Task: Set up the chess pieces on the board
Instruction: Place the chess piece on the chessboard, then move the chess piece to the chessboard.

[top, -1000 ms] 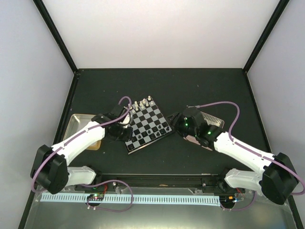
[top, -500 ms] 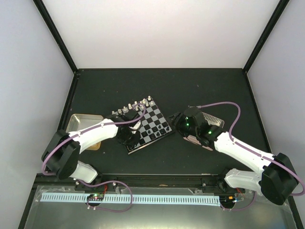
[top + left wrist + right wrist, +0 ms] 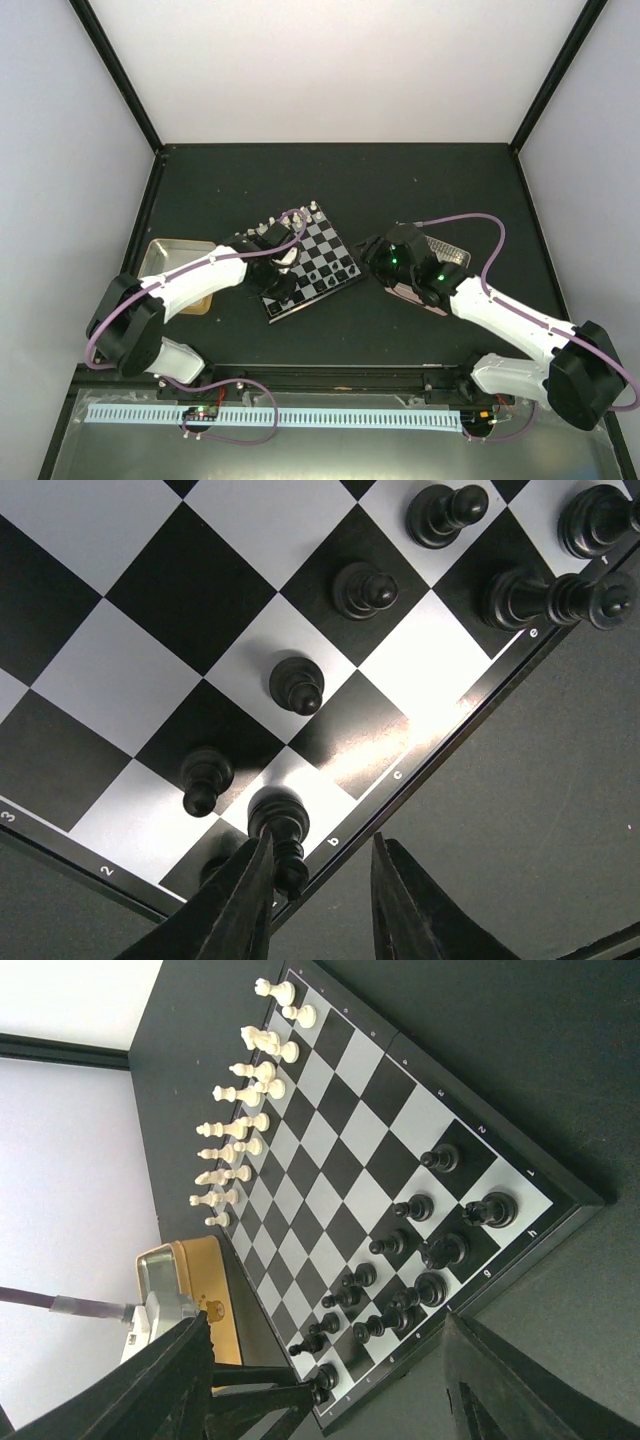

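Your left gripper (image 3: 320, 845), jaws apart, is crowding a black piece (image 3: 278, 825) at lower centre; lifting askew risks toppling it. Right gripper (image 3: 325, 1340): agape, empty.

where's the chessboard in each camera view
top external: the board sits tilted at the centre, between the two arms.
left wrist: the board fills the upper left, its rim running diagonally from lower left to upper right.
right wrist: the board runs diagonally across the middle.
shared landmark: the black pieces crowded along one edge of the board.
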